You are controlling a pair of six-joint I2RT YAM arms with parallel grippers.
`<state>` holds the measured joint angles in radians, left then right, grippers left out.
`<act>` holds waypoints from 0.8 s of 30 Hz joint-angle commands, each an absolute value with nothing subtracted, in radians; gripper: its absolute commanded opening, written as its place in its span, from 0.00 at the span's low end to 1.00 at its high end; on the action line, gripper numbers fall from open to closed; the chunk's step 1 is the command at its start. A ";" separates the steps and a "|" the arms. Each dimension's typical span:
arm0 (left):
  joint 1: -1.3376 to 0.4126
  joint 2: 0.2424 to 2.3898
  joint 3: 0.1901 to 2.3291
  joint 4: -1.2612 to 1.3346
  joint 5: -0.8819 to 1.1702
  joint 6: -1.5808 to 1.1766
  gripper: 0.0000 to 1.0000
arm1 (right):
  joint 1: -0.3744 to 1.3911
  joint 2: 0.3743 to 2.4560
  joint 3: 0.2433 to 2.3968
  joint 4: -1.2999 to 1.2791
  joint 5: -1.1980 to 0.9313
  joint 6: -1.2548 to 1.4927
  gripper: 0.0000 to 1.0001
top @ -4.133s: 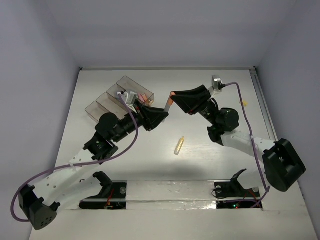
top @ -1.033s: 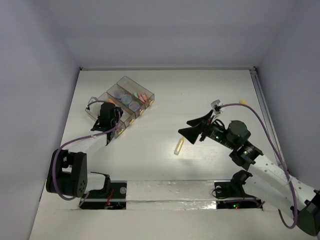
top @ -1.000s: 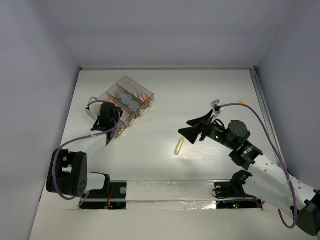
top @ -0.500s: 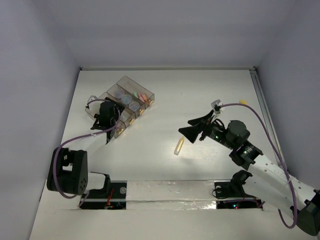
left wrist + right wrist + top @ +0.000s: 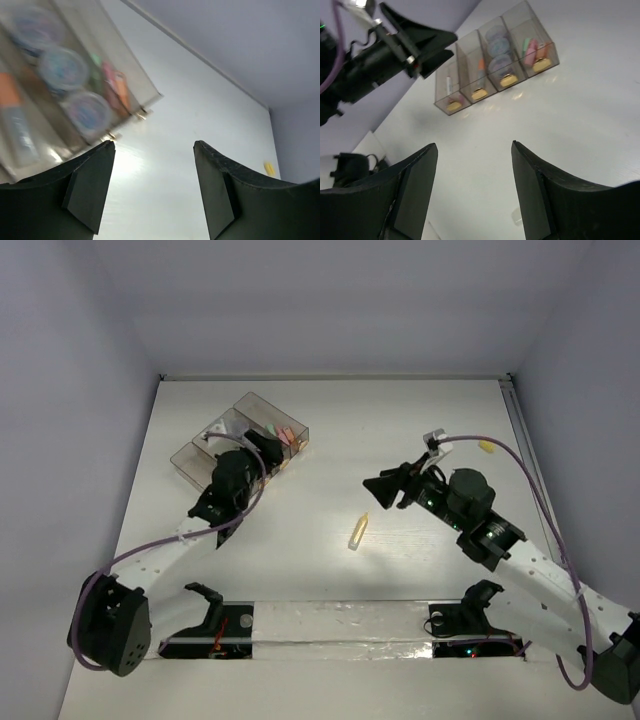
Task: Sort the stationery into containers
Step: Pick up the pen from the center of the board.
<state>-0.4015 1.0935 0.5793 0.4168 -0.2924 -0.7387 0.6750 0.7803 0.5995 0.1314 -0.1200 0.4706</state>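
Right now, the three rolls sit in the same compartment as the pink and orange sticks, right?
No. The three rolls sit in the neighbouring compartment, next to the end compartment that holds the pink and orange sticks. The right wrist view shows it.

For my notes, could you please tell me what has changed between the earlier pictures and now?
Over four seconds the right hand drew back from the containers toward the yellow stick; neither hand now holds the orange item seen between them. In the last second the left hand opened and shifted right along the containers. Yellow stick and containers stayed put.
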 commanded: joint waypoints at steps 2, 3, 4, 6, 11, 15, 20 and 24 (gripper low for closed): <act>-0.576 1.063 0.607 0.443 -0.281 -0.606 0.60 | 0.629 0.900 0.738 0.020 0.070 0.376 0.68; -0.642 1.072 0.604 0.443 -0.276 -0.600 0.60 | 0.603 0.928 0.752 0.011 0.078 0.368 0.69; -0.673 1.078 0.600 0.445 -0.267 -0.591 0.60 | 0.547 0.986 0.762 0.003 0.080 0.367 0.69; -0.730 1.103 0.595 0.445 -0.259 -0.575 0.59 | 0.496 1.047 0.796 0.003 0.084 0.357 0.72; -0.888 1.153 0.601 0.449 -0.224 -0.542 0.59 | 0.287 1.297 0.916 -0.038 0.026 0.328 0.75; -0.968 1.169 0.601 0.449 -0.172 -0.508 0.58 | 0.152 1.498 1.032 -0.011 -0.124 0.308 0.69; -1.055 1.106 0.559 0.428 -0.144 -0.485 0.58 | 0.077 1.713 1.232 0.032 -0.173 0.249 0.49; -1.088 1.028 0.506 0.429 -0.117 -0.463 0.58 | -0.030 1.847 1.382 -0.058 -0.173 0.163 0.46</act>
<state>-1.0790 1.0889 0.5327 0.4099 -0.1448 -0.5022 0.0383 1.8042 1.2739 -0.0399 -0.1452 0.2535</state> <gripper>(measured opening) 0.581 0.465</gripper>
